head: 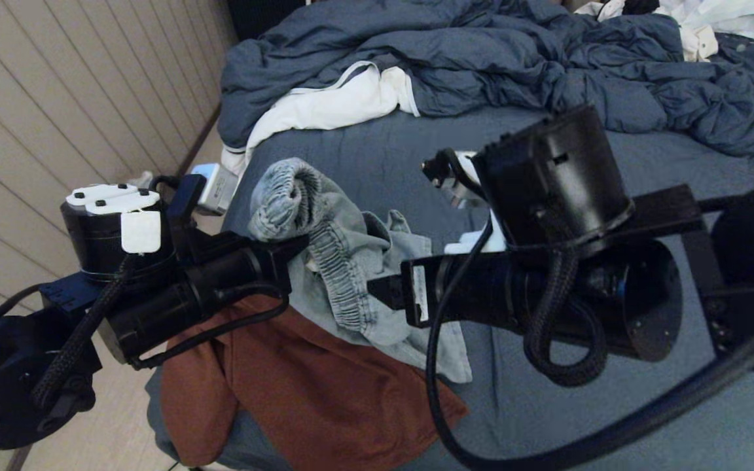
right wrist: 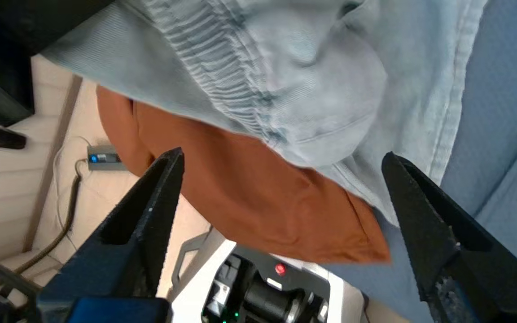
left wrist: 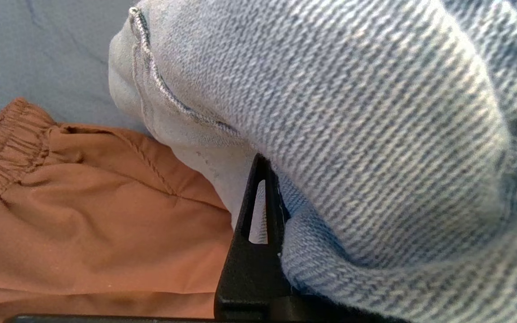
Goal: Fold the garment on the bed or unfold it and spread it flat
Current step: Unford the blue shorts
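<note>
A light blue garment with a ribbed elastic waistband (head: 344,261) is lifted in a bunch near the bed's front left corner. My left gripper (head: 285,252) is shut on its denim fabric (left wrist: 375,112); only one black finger (left wrist: 258,215) shows, and cloth hides the other. Part of the garment drapes over a rust-brown garment (head: 305,386) lying on the slate-blue sheet (head: 547,405). My right gripper (right wrist: 280,154) hovers open above both garments (right wrist: 308,80), with nothing between its fingers. The right arm (head: 547,261) reaches across from the right.
A rumpled dark blue duvet with white lining (head: 482,59) covers the far half of the bed. White clothes (head: 698,26) lie at the far right. A panelled wall (head: 56,98) runs along the left. On the floor are a power strip (right wrist: 101,158) and the robot's base (right wrist: 263,287).
</note>
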You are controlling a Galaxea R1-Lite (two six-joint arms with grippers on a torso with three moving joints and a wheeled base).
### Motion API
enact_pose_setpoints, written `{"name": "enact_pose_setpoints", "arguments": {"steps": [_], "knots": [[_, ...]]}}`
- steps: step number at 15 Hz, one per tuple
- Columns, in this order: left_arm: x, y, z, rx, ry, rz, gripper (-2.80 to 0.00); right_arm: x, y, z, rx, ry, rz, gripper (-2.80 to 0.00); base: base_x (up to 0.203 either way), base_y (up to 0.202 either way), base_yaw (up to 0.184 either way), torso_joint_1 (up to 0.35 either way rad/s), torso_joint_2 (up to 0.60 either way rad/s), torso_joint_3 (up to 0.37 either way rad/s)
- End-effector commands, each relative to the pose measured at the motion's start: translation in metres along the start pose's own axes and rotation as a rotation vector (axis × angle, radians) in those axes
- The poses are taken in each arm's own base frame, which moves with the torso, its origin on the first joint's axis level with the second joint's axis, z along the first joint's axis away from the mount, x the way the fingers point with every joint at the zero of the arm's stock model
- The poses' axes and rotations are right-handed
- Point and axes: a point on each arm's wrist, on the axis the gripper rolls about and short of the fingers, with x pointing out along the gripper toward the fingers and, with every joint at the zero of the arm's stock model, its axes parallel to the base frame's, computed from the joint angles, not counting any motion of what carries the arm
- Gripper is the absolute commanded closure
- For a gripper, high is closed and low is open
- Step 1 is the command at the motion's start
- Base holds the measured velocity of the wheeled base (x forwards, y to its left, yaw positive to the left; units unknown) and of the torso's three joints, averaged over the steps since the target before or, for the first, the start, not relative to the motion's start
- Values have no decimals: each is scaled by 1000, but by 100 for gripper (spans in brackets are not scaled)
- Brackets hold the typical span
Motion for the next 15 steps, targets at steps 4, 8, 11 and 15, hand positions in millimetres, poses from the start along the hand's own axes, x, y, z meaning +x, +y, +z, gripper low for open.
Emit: {"name": "enact_pose_setpoints", "arguments": {"steps": [4,8,11,15], "knots": [[0,0,1,-4,-5,-2,0,-11,-10,-13,15,-47,21,-280,0,0,0,0,0,0],[-1,-1,3,-5,-11,-3,0,44,-1,-47,-40,115,-3,-280,0,0,0,0,0,0],[-1,-1,3,-9,-10,-3,0,82,9,-63,-58,129,7,-280,0,0,0,0,0,0],[-2,0,2,-17,-6,-1,0,103,12,-63,-85,106,-1,-280,0,0,0,0,0,0]]}}
